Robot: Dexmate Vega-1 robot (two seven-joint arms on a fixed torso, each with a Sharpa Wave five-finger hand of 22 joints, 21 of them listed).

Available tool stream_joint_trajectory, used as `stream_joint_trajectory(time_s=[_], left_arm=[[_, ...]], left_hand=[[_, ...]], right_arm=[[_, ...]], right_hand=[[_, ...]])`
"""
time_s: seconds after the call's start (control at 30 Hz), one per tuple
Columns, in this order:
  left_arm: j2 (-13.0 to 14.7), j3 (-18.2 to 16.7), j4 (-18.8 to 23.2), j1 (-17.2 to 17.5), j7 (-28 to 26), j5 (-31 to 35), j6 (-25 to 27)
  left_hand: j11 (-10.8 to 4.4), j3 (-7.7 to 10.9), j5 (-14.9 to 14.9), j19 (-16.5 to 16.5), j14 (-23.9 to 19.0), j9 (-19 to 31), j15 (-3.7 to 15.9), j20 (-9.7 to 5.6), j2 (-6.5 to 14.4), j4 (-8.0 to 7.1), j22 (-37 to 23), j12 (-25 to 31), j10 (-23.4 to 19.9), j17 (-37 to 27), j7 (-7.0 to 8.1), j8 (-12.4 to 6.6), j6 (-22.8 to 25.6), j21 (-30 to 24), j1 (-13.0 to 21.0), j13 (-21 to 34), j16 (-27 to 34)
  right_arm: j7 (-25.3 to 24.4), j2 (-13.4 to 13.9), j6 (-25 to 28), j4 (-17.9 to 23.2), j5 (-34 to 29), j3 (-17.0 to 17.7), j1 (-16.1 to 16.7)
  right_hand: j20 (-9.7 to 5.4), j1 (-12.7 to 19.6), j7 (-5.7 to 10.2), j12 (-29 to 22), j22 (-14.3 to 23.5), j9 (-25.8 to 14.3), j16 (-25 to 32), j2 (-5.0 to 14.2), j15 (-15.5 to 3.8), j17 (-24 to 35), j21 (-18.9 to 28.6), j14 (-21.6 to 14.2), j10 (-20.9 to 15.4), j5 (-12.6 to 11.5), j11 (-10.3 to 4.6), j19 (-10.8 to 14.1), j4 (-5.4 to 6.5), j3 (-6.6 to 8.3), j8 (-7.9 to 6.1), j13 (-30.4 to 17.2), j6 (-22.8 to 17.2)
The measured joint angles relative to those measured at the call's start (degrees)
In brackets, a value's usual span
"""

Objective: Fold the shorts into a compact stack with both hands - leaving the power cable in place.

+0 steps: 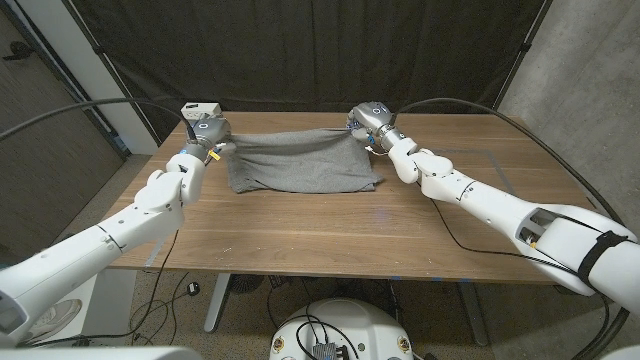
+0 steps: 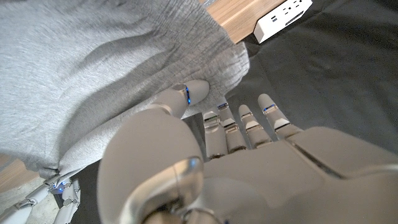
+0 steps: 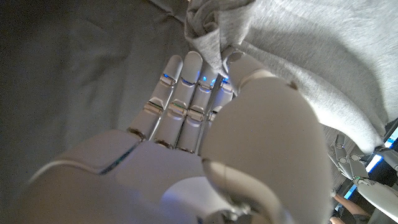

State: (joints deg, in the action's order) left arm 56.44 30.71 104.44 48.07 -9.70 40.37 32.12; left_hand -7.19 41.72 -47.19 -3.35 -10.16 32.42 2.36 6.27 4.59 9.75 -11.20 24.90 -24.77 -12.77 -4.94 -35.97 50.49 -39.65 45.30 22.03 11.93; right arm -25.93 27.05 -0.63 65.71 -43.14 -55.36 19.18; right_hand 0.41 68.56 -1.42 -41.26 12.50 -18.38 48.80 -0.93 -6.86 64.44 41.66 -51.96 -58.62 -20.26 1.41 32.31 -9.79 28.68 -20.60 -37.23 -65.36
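The grey shorts (image 1: 300, 160) hang stretched between the two arms over the far half of the wooden surface (image 1: 330, 230). Their upper edge is lifted off the wood at both far corners and sags a little in the middle, while the lower edge lies on the surface in a loose, wrinkled line.

The left robot hand (image 1: 208, 138) grips the shorts' far left corner. In the left wrist view the thumb of this robot hand (image 2: 205, 162) presses into the grey cloth (image 2: 106, 68) with the nearest fingers reaching up behind the hem, so the fabric is pinched between them.

The right robot hand (image 1: 372, 125) holds the far right corner. In the right wrist view this robot hand (image 3: 211, 124) has a bunched fold of the shorts (image 3: 298, 56) caught between its thumb and the tips of the fingers beside it.

A white power strip (image 1: 200, 109) sits at the far left corner of the surface, just behind the left robot hand and apart from the cloth; the left wrist view shows its outlets (image 2: 283, 18) at the wood's edge. A thin black cable (image 1: 470, 240) runs across the surface on the right side, passing under the right forearm and well apart from the shorts. A dark curtain (image 1: 300, 50) hangs behind the surface.
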Motion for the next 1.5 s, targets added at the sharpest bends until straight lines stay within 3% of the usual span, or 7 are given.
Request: stream_joint_trajectory(time_s=[0.17, 0.43, 0.73, 0.83, 0.97, 1.1, 1.5], left_arm=[[-0.7, 1.0, -1.2, -0.9, -0.3, 0.2, 0.3], [-2.7, 3.5, -4.2, -2.9, -1.9, 1.9, 1.6], [-5.9, 6.2, -8.4, -5.1, -4.3, 3.3, 3.3], [-7.1, 7.2, -10.1, -6.0, -4.9, 3.4, 3.7], [-8.3, 8.1, -11.7, -7.0, -5.2, 3.4, 4.5], [-10.0, 9.8, -14.0, -8.9, -5.1, 3.3, 5.1], [-13.2, 14.5, -18.6, -13.2, -2.7, 4.7, 9.7]], left_hand=[[0.00, -1.69, 0.0, 0.2, 0.0, -1.1, 0.00, 0.19, 0.7, -0.03, 0.0, 0.0, 0.0, 0.0, 0.63, 0.00, -0.7, 0.0, 0.7, 0.0, 0.2], [0.24, -5.01, 19.6, 1.7, -1.6, -6.2, -0.28, 1.74, 3.8, 1.57, 0.0, 1.1, -0.7, 0.5, 0.25, 0.02, -3.9, -1.1, 3.6, -0.2, 1.7], [-0.07, -5.94, 25.1, 2.4, -2.9, -9.0, -0.22, 2.02, 4.8, 2.47, 0.0, 1.4, -2.4, 0.9, 1.11, 1.03, -3.8, -1.7, 4.4, -0.3, 2.5], [0.11, -6.49, 26.9, 2.4, -2.9, -10.1, -0.22, 2.02, 5.4, 2.23, 0.0, 1.4, -3.2, 1.0, 1.61, 2.92, -4.4, -1.9, 5.0, -0.2, 2.9], [1.31, -8.91, 29.5, 2.1, -2.9, -12.7, -0.20, 2.31, 7.2, -2.90, -0.1, 0.7, -2.0, 0.1, 0.87, 7.15, -8.1, -2.1, 4.8, -0.1, 3.8], [2.50, -7.14, 31.0, 1.5, -1.1, -15.0, -0.10, 2.99, 7.9, -5.92, -0.1, -1.3, 1.0, -0.9, 0.95, 11.35, -12.5, -2.3, 4.3, -0.3, 4.2], [3.60, -5.20, 33.7, 0.3, 0.1, -19.0, -0.13, 2.82, 7.3, -7.88, -0.1, -5.2, 5.7, -1.8, 7.01, 20.80, -25.9, -3.2, 4.8, -2.0, 5.1]], right_arm=[[0.0, -0.6, -0.2, -1.6, 0.3, -1.1, -0.9], [-0.3, -1.3, -0.5, -3.5, 0.5, -2.6, -1.8], [-0.5, -1.7, -0.6, -4.6, 0.5, -4.0, -2.6], [-0.5, -1.8, -0.6, -4.7, 0.4, -4.3, -2.8], [0.0, -1.8, -0.4, -4.7, 0.4, -4.7, -3.0], [1.6, -1.7, 0.6, -4.2, 0.3, -4.9, -3.0], [7.0, -0.4, 4.1, -0.7, 0.0, -5.2, -2.9]], right_hand=[[-0.08, 0.6, 0.43, 0.6, 0.0, 0.3, 0.0, 0.60, -0.01, -0.5, 0.5, 0.2, 0.3, 0.8, -0.31, -0.1, 0.04, -0.91, 0.28, 0.6, 0.4], [-0.31, 1.1, 1.13, 2.1, -0.3, 0.8, 0.0, 1.13, 0.00, -1.7, 1.4, 0.2, 0.6, 3.1, -0.60, -0.3, -0.07, -1.83, 1.34, 2.8, 1.5], [-0.52, 2.2, 1.13, 3.4, -0.6, 1.5, 0.0, 1.70, 0.00, -2.7, 2.1, 0.4, 0.6, 5.9, -0.60, -0.5, -0.07, -2.30, 1.79, 4.5, 1.5], [-0.62, 2.7, 1.39, 3.8, -0.8, 1.8, -0.5, 2.16, 0.01, -3.5, 2.3, 0.4, 0.6, 6.8, -0.61, -0.6, 0.10, -2.60, 2.43, 5.1, 2.1], [-0.82, 2.9, 1.87, 4.6, -0.8, 2.3, -1.1, 2.39, 0.09, -4.7, 2.7, 0.5, 0.8, 7.7, -0.82, -0.8, 0.33, -2.83, 3.35, 6.1, 2.9], [-0.66, 3.6, 2.56, 6.3, -1.1, 3.3, -3.0, 3.13, 0.13, -6.4, 3.1, 1.6, 2.1, 8.6, -1.44, -1.8, 0.33, -2.84, 5.17, 7.9, 4.6], [0.57, -2.0, 6.04, 16.2, -1.8, 6.8, -17.9, 4.68, 1.63, -18.4, 4.7, 7.2, 14.3, 9.5, -3.75, -5.4, 2.29, 1.86, 10.45, 14.1, 16.7]])
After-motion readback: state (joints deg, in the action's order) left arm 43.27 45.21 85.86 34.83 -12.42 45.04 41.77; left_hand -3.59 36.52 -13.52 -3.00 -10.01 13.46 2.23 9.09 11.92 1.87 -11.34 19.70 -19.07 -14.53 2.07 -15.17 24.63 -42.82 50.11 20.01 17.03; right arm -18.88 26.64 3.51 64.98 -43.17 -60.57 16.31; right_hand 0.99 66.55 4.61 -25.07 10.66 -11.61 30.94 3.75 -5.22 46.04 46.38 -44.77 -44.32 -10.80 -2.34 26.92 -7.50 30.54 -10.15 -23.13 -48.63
